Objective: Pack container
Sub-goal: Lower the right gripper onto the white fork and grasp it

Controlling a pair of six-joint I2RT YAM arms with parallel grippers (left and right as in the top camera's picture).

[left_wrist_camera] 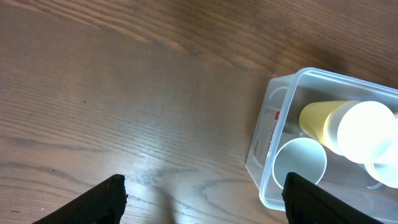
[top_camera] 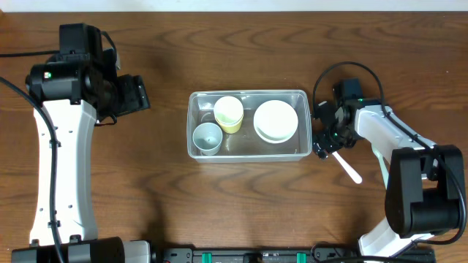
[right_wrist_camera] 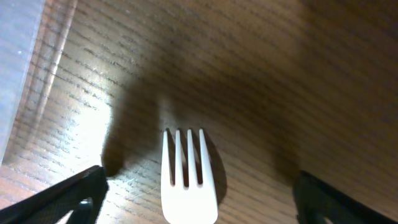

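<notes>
The clear plastic container sits mid-table and holds a yellow cup, a pale blue cup and stacked white bowls. It also shows in the left wrist view with the yellow cup and blue cup. A white plastic fork lies on the table right of the container. My right gripper is open and low over the fork's tines, with a finger on either side. My left gripper is open and empty, left of the container.
Dark wooden table. The container's edge shows at the upper left of the right wrist view.
</notes>
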